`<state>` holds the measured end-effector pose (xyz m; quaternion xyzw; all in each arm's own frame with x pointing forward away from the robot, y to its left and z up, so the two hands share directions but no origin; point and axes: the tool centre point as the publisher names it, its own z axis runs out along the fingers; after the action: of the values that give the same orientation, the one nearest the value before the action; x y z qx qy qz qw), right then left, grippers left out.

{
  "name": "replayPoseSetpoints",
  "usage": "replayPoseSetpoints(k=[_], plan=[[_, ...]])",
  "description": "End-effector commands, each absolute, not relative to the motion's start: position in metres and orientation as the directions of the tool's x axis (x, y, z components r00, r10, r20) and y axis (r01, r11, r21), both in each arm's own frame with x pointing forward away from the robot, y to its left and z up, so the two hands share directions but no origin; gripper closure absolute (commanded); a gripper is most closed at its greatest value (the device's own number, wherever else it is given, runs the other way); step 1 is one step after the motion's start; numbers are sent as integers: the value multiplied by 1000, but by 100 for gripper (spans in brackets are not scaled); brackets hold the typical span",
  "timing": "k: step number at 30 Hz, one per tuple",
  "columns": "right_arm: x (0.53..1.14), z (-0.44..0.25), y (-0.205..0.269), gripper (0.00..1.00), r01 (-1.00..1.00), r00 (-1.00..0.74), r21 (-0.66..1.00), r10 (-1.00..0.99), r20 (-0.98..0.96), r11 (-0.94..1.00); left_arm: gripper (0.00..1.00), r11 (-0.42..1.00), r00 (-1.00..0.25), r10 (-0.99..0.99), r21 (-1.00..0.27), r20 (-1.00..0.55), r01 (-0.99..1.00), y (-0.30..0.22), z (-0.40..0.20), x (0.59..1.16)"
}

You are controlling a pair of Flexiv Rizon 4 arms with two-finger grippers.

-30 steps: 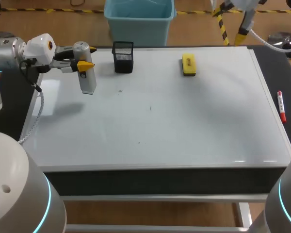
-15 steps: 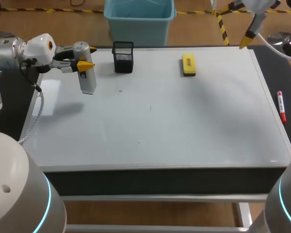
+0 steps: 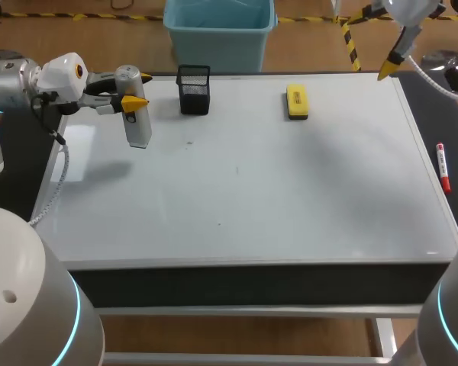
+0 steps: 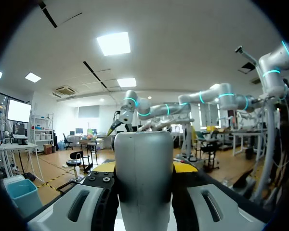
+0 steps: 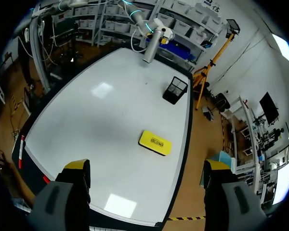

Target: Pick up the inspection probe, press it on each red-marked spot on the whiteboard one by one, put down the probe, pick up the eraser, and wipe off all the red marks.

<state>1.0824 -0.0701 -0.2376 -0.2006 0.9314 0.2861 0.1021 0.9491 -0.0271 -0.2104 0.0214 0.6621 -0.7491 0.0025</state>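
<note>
Left arm reaches in level, left gripper (image 3: pixel 140 90) clamped on the upright inspection probe (image 3: pixel 139 130) at the whiteboard's (image 3: pixel 290 191) far-left corner; right gripper (image 5: pixel 147 167) hangs high, fingers spread wide.

One whiteboard (image 3: pixel 290 198) covers the surface (image 3: pixel 252 280). On the whiteboard sit one yellow eraser (image 3: pixel 296 101) and one black mesh pot (image 3: pixel 193 89). Above its left end, one grey probe (image 3: pixel 137 126). Beside its right edge, two red markers (image 3: pixel 443 168).

The probe (image 4: pixel 143 178) stood in the lower middle of my left wrist view, its lower end cut off and my left gripper's (image 3: pixel 137 91) yellow tips mostly hidden behind it. The specks (image 3: pixel 189 142) on the whiteboard (image 3: pixel 305 198) were too small to call red. My right gripper (image 3: pixel 394 55) ran off the head view's top edge.
</note>
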Motion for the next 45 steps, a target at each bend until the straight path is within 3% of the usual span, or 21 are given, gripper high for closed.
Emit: replayPoseSetpoints(k=[1,12,31,45], plan=[[1083,-237,-71,0,-433,-898,490,-319,-302,756,100,-125,-999,26,-992,-36,32,-27,-210,950],[1083,-237,-71,0,-433,-898,490,-319,-302,756,100,-113,-997,38,-992,-68,64,-37,-196,966],[1083,-237,-71,0,-433,-898,490,-319,-302,756,100,-142,-982,78,-977,-170,158,-107,-136,1067],[1083,-237,-71,0,-433,-898,490,-319,-302,756,100,-151,-987,36,-977,-156,149,-127,-142,1108]])
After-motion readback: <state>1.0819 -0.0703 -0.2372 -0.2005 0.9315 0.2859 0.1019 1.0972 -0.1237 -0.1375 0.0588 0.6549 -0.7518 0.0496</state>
